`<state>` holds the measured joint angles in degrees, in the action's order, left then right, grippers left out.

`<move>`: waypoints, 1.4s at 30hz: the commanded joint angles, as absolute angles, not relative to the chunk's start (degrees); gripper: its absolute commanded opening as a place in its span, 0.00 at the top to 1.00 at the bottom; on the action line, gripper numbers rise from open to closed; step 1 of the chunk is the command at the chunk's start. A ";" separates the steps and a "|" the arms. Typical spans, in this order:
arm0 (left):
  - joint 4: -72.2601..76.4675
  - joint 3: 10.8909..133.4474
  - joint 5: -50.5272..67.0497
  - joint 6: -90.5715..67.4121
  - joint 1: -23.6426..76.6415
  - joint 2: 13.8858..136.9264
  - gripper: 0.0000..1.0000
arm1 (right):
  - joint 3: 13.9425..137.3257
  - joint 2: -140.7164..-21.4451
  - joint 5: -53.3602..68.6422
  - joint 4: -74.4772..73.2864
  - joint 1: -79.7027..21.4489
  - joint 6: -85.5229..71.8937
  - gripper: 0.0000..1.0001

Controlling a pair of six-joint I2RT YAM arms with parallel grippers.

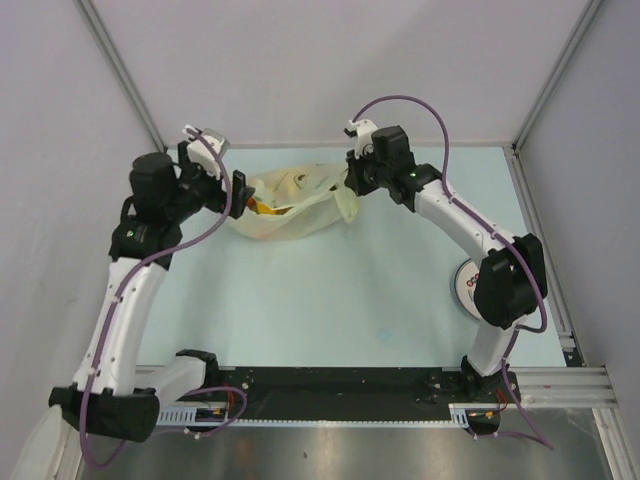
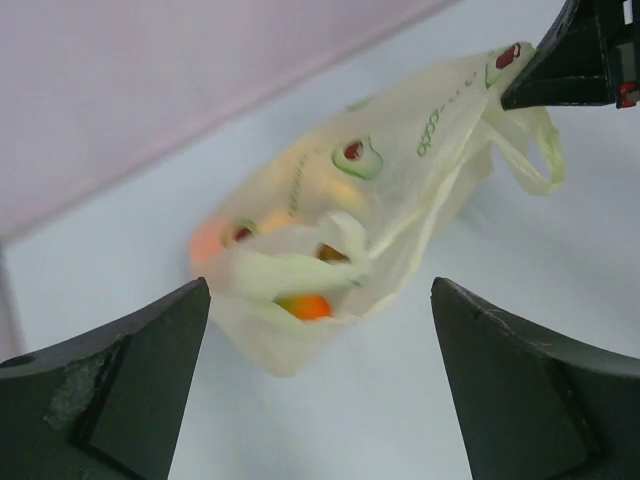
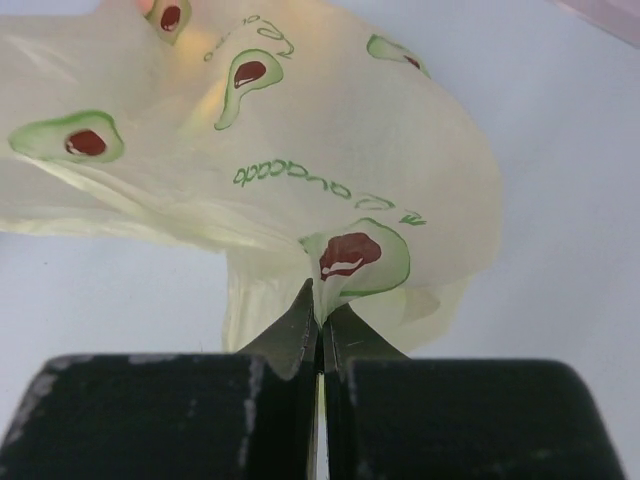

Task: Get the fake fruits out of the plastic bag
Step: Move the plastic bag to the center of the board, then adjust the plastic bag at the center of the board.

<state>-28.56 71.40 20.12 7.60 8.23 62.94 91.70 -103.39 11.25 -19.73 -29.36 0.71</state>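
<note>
The plastic bag [image 1: 295, 205] lies at the far middle of the desk [image 1: 330, 300], stretched between your two arms. It is thin, crinkled and cream-yellow, printed with green-and-red avocado marks. The fake fruits [image 2: 312, 305] are inside it. In the left wrist view you can see an orange piece in the bag's open mouth, with softer orange and yellow shapes glowing through the film behind it. What the other pieces are you cannot tell through the plastic.

Your right gripper [image 3: 320, 300] is at the bag's right end. Its jaws are pressed together on a pinched fold of the film, right at one of the avocado prints. A handle loop [image 2: 545, 160] hangs loose just beside that pinch.

Your left gripper [image 2: 320, 290] faces the bag's mouth at the left end with its jaws spread wide and nothing between them. From above it sits just beside the bag, but whether it touches the film cannot be told.

A white plate [image 1: 462, 285] rests on the right side of the desk, partly hidden behind the right arm and well apart from the bag.
</note>
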 commanded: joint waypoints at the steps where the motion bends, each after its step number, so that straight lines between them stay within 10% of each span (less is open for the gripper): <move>1: -31.20 79.01 22.76 34.24 8.44 55.91 0.01 | 92.72 -100.28 10.81 -17.40 -28.30 1.84 1.00; 13: -57.23 87.64 22.43 70.03 20.64 64.95 0.01 | 94.22 -101.95 11.25 -17.67 -26.98 0.26 1.00; 24: -55.56 86.24 11.36 70.31 24.96 74.36 0.22 | 91.15 -98.97 10.72 -17.14 -26.45 0.26 1.00; 38: -52.38 78.93 2.37 68.39 21.28 73.21 0.25 | 93.60 -102.03 10.81 -17.66 -25.84 0.26 1.00; 42: -47.39 80.50 4.30 62.86 19.17 77.32 0.53 | 95.71 -103.88 10.37 -16.70 -25.58 0.88 1.00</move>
